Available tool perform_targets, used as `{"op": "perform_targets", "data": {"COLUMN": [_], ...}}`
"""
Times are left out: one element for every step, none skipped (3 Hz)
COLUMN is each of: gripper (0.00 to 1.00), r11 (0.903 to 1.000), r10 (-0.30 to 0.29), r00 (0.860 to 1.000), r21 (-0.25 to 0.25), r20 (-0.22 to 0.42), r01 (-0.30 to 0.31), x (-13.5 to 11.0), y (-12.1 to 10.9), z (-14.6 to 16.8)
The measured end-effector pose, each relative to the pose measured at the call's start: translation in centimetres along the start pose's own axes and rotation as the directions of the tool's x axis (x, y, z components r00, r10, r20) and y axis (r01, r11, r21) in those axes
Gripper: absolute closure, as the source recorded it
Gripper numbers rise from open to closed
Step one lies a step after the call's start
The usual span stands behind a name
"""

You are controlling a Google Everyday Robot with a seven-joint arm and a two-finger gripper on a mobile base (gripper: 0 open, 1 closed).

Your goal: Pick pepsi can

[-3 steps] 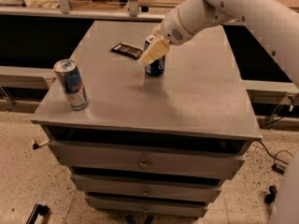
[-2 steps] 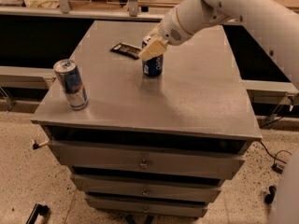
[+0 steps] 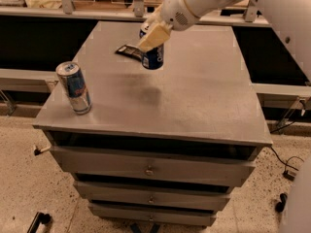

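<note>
The pepsi can [image 3: 154, 58] hangs upright over the rear middle of the cabinet top, its base clear of the surface. A soft shadow [image 3: 146, 90] lies on the grey top below and a little in front of it. The white lettering runs down its dark blue side.

The gripper [image 3: 151, 39] is clamped on the can's upper half. One tan finger [image 3: 154, 35] presses across the near side; the other is hidden behind the can. The white arm [image 3: 194, 4] reaches in from the upper right.

Just left of the can and behind it, a flat dark packet [image 3: 129, 51] lies on the top, partly hidden by the can and the finger.

A tall can [image 3: 74, 87], blue and silver with red marks, stands near the front left corner, well apart from the pepsi can.

The cabinet [image 3: 214, 96] is grey, and its top is worn pale in patches. Three drawers [image 3: 150, 168] with small round knobs are stacked below the top. It stands on a speckled floor [image 3: 29, 188].
</note>
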State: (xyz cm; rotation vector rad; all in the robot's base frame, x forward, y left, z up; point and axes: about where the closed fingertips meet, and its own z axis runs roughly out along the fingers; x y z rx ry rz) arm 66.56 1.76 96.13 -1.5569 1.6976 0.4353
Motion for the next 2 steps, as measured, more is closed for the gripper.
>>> {"op": "perform_targets", "data": {"gripper": [1.0,1.0], "r11": [0.9945,0.9913], "r10": [-0.103,-0.129], "r00": [0.995,0.992], "r21": [0.019,0.027], "r20": [0.001,0.002], "r01": [0.103,0.129], "x": [-4.7,-6.0], "y": [1.3,1.8], "z": [-3.9,-5.1]}}
